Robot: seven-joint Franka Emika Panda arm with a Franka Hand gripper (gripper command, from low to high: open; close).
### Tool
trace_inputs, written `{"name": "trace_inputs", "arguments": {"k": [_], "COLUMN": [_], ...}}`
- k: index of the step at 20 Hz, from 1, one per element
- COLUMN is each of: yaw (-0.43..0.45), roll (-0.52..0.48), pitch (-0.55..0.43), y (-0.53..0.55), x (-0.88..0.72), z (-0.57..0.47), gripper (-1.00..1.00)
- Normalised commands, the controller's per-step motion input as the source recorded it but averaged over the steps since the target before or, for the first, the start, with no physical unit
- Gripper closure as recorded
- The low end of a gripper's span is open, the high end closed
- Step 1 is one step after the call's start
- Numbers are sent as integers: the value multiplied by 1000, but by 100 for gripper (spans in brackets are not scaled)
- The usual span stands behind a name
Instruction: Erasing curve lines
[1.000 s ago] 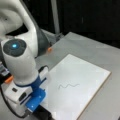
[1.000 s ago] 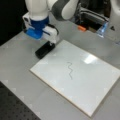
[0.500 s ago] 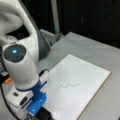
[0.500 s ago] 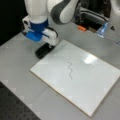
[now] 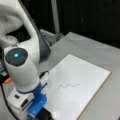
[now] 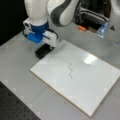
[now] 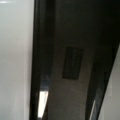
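Front view, arm side: I see the white arm with its blue-collared gripper (image 5: pixel 37 110) low at a front view's bottom left, over the near edge of the flat white rectangular board (image 5: pixel 82 75); the thin dark grey curve lines (image 5: pixel 68 86) sit whole mid-board, well apart from it.

Front view, far side: the gripper (image 6: pixel 45 50) hangs over a black rectangular eraser block (image 6: pixel 43 51) at the middle of the board's (image 6: pixel 100 82) short edge. I cannot tell how its jaws stand. The curve lines (image 6: pixel 70 70) lie untouched.

Surface: grey matte tabletop (image 6: pixel 20 92); dark backdrop behind.

Wrist view: dark finger walls frame a dim ribbed dark patch (image 7: pixel 72 62); board white at the left.
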Motion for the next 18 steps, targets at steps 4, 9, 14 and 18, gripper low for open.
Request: {"name": "trace_inputs", "arguments": {"k": [4, 9, 14, 18], "yaw": [-44, -84, -102, -91], "roll": [95, 80, 95, 108], "pitch": [-90, -104, -109, -97], "y": [-68, -54, -19, -19], "x": [-10, -8, -15, 1], "z": [-101, -128, -106, -113], "gripper": [-100, -100, -100, -100]}}
